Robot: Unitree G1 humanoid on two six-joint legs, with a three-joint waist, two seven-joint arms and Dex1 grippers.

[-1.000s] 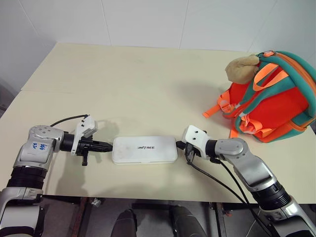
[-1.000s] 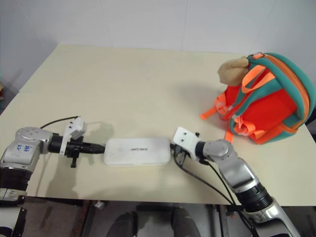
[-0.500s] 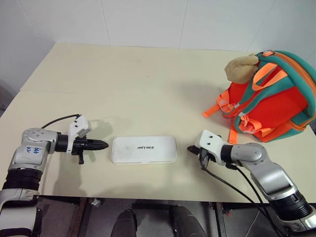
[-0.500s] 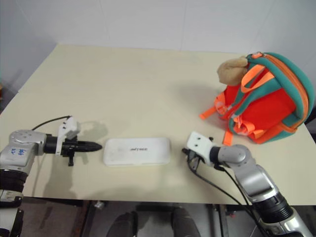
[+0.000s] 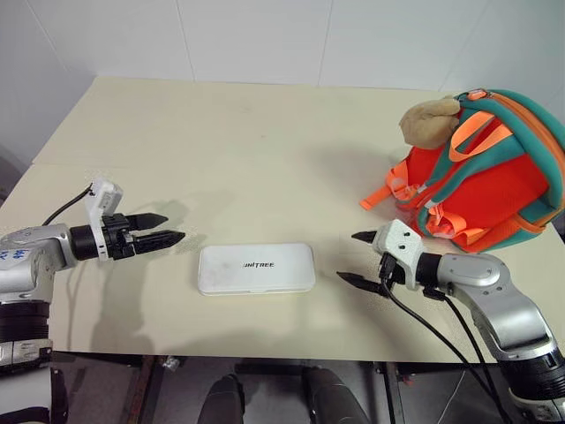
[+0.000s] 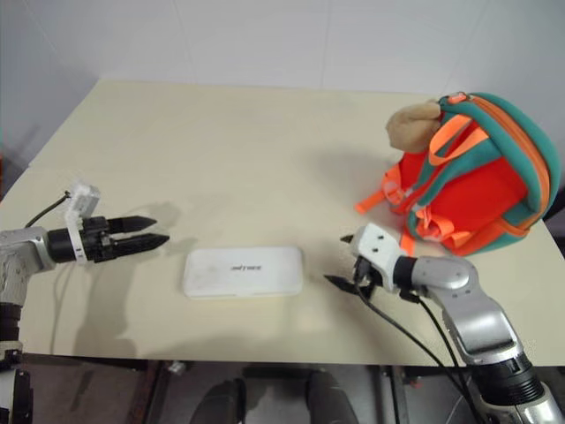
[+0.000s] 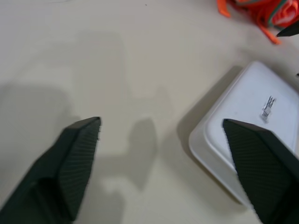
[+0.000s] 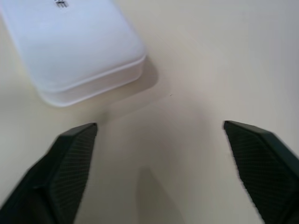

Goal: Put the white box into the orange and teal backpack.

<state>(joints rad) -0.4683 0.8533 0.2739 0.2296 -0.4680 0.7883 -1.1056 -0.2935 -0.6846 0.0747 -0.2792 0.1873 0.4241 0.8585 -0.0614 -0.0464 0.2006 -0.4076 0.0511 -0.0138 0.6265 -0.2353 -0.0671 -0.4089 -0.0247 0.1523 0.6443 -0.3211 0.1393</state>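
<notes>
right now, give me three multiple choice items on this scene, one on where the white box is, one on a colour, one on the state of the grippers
1. Where is the white box?
A. inside the backpack
B. flat on the table between the two grippers
C. held up by the right gripper

2. What colour is the edging of the orange and teal backpack?
A. teal
B. black
C. yellow

3. How do the left gripper and right gripper stand?
A. both shut on the box
B. one open, one shut
C. both open and apart from the box

Answers: 1 B, the box lies on the table with a gripper at each end. 2 A, teal bands run along the orange body. 3 C, each pair of fingers is spread, with bare table before the box.
</notes>
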